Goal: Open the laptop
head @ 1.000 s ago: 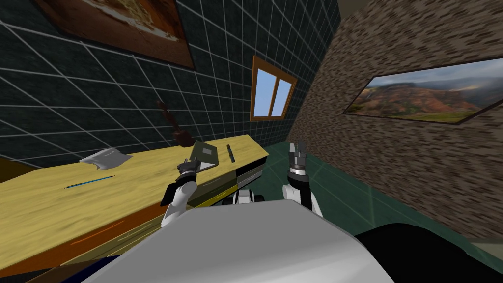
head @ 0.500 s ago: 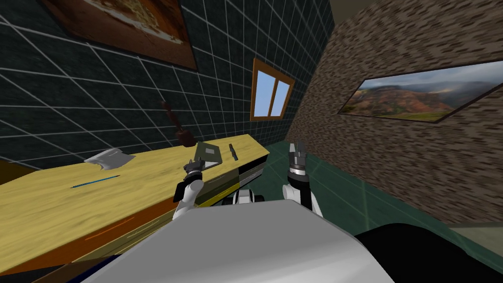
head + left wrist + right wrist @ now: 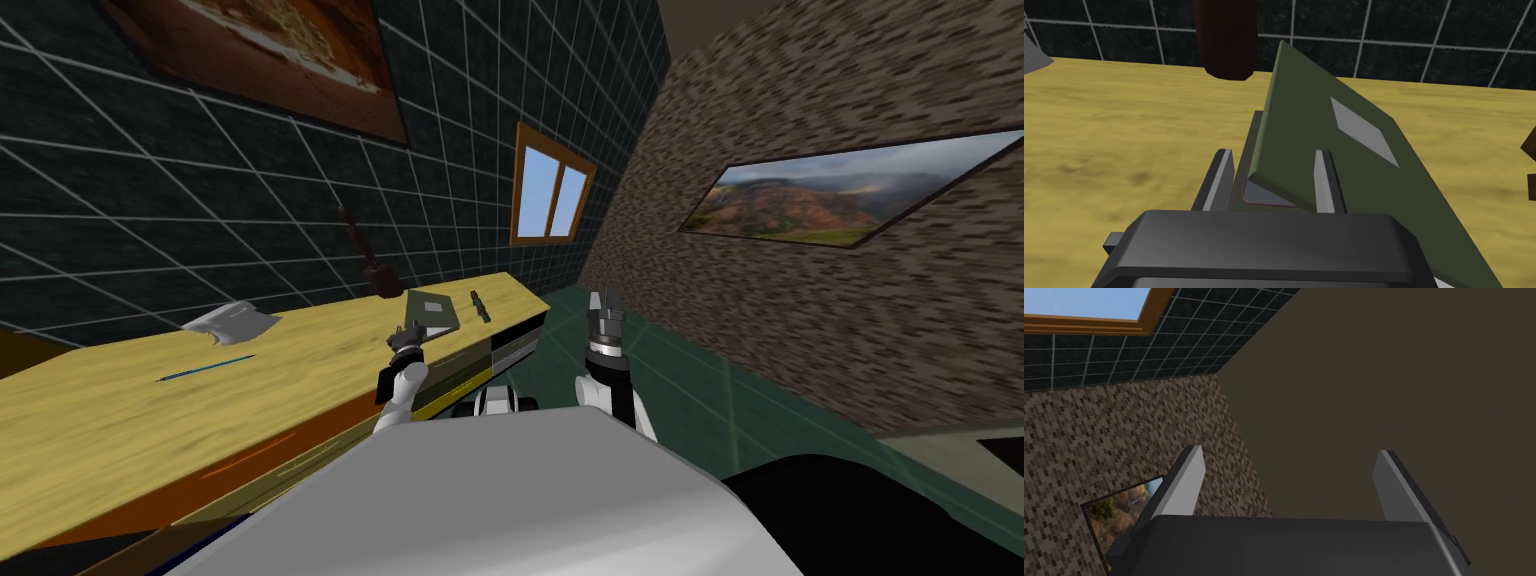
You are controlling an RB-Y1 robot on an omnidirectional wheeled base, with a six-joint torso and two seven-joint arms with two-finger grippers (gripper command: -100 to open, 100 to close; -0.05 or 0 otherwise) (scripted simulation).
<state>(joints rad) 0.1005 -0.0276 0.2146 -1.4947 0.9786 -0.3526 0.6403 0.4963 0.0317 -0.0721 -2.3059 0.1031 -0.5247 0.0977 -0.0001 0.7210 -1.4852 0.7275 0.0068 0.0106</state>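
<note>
The left end effector point(image 3: 1272, 156) is open at the raised lid corner of the flat olive-green laptop point(image 3: 1324, 135), which sits partly open on the yellow wooden desk point(image 3: 1124, 125). The right end effector point(image 3: 1289, 453) hangs beyond the desk's end, fingers spread.

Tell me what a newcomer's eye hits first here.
The olive laptop, lid half raised, on the yellow desk by the dark tiled wall, with the left gripper partly open at the lid's near corner. The right gripper stands open, upright past the desk's end.
</note>
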